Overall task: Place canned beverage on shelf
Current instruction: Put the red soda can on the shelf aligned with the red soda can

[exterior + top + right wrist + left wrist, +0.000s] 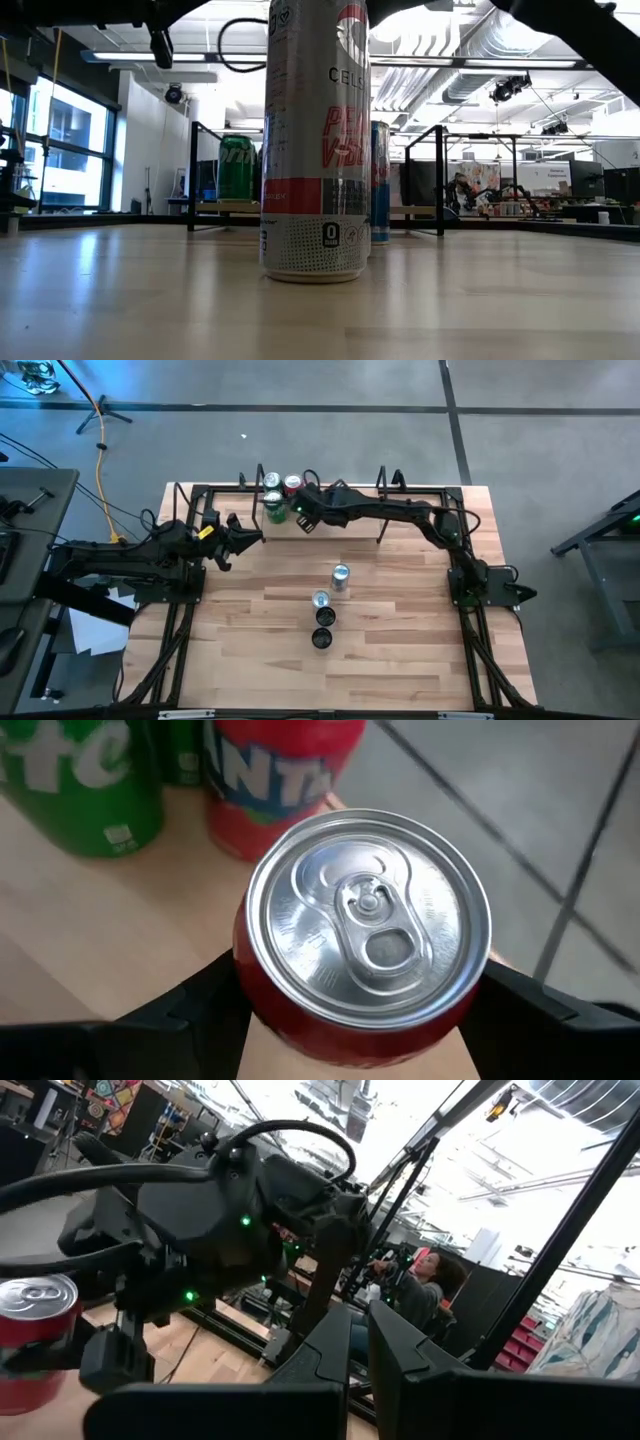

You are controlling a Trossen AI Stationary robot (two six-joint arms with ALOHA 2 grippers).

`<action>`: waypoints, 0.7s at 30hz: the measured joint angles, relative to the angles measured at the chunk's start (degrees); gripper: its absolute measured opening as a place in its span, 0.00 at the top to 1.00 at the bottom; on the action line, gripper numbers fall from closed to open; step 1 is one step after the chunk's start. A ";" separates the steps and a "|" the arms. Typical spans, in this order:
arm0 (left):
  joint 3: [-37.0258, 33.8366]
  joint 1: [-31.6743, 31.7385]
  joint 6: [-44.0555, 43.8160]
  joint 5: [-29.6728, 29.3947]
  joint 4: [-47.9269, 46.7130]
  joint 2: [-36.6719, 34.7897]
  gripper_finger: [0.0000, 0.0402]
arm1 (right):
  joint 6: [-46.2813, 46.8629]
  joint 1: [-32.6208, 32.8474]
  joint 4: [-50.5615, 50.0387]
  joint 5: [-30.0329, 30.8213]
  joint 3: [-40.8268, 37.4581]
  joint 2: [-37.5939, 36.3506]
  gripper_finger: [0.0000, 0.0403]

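Note:
The shelf (345, 530) stands at the table's far middle, with a black wire upright at each end. On its left part stand a green can (70, 780), a red Fanta can (270, 770) and one more can (271, 482). My right gripper (365, 1020) reaches over the shelf's left part (303, 512) and is shut on a red can with a silver top (365, 930), next to the green and Fanta cans. My left gripper (245, 535) hovers shut and empty by the shelf's left end, and its fingers also show in the left wrist view (355, 1355). My right gripper pinches the red can's side wall just below its top rim (245, 990), one finger (200, 1010) on each opposite side. The fingers slant down from the table's right side. The can is upright over the shelf board (120, 940). The can hides its own base, so I cannot tell whether it rests on the board.
Several cans stand in a row on the tabletop's middle: a silver-topped one (341, 575), another (320, 600) and two black ones (323, 628). A tall Celsius can (315, 140) fills the low view. A person (425, 1280) sits beyond the table.

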 joint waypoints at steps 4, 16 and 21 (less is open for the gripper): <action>0.00 -0.02 0.00 0.01 -0.58 -0.06 1.00 | -1.78 -1.36 10.17 -4.24 -11.94 -7.01 0.32; 0.00 0.02 4.39 -2.88 -1.58 -0.04 1.00 | -8.84 -3.60 43.56 -30.90 -43.50 -28.35 0.32; 0.00 -0.02 3.25 -3.18 -1.33 -0.04 1.00 | -14.76 -3.11 43.18 -31.00 -41.42 -24.88 0.32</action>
